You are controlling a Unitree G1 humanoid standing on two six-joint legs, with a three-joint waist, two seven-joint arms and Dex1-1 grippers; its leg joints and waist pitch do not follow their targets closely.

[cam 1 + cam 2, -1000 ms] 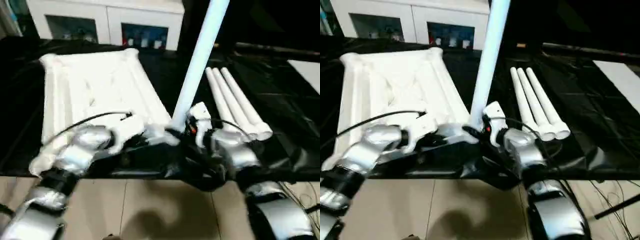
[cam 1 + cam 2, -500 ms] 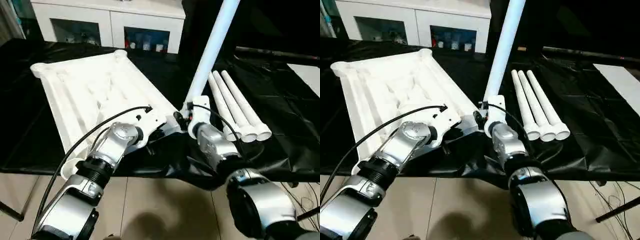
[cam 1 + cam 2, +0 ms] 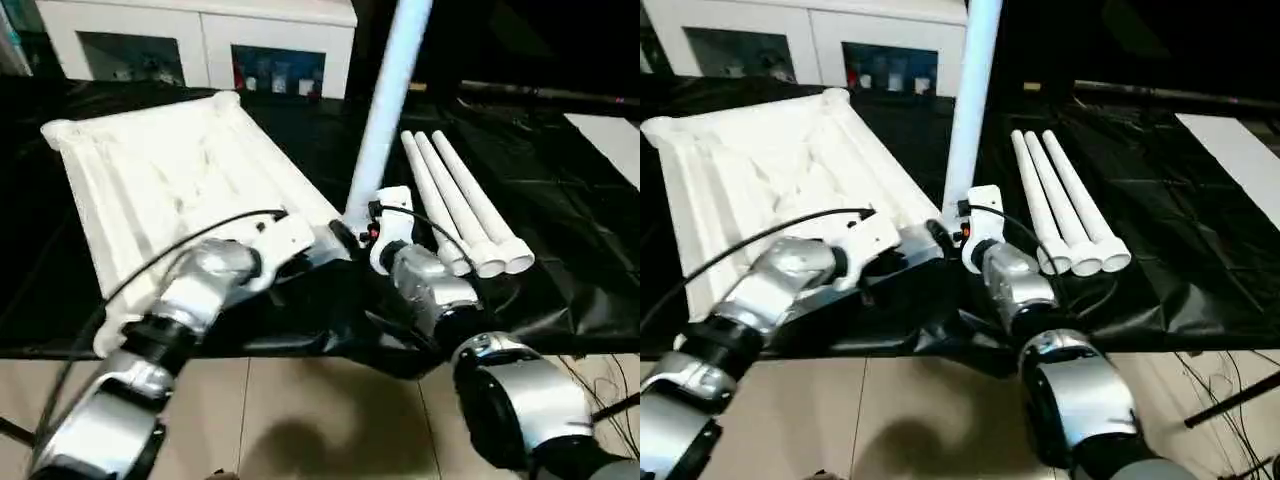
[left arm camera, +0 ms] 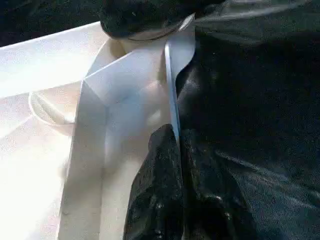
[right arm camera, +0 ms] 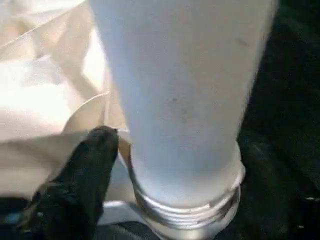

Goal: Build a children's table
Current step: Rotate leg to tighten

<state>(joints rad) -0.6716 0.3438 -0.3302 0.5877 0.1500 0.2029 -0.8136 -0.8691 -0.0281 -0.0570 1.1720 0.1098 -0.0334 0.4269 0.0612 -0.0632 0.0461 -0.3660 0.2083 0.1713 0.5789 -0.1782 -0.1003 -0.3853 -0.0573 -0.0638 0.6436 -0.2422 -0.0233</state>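
The white tabletop [image 3: 170, 170] lies ribbed side up on the black-covered table. One white leg [image 3: 385, 110] stands upright at its near right corner, its threaded end [image 5: 185, 210] down at the socket. Three more legs [image 3: 460, 205] lie side by side to the right. My left gripper [image 4: 172, 132] is shut on the tabletop's thin rim beside that corner. My right gripper [image 3: 358, 230] sits at the base of the upright leg, open. One of its black fingers [image 5: 85, 175] stands just off the tube, and the other shows dark on the right side of the leg.
A white cabinet with glass doors [image 3: 200, 40] stands behind the table. A white sheet [image 3: 610, 135] lies at the far right and a dark bar [image 3: 540, 95] runs along the back. The table's front edge gives onto tiled floor [image 3: 300, 420].
The head view has shifted and tilted. The leg stays upright at the corner, and both grippers remain at that corner.
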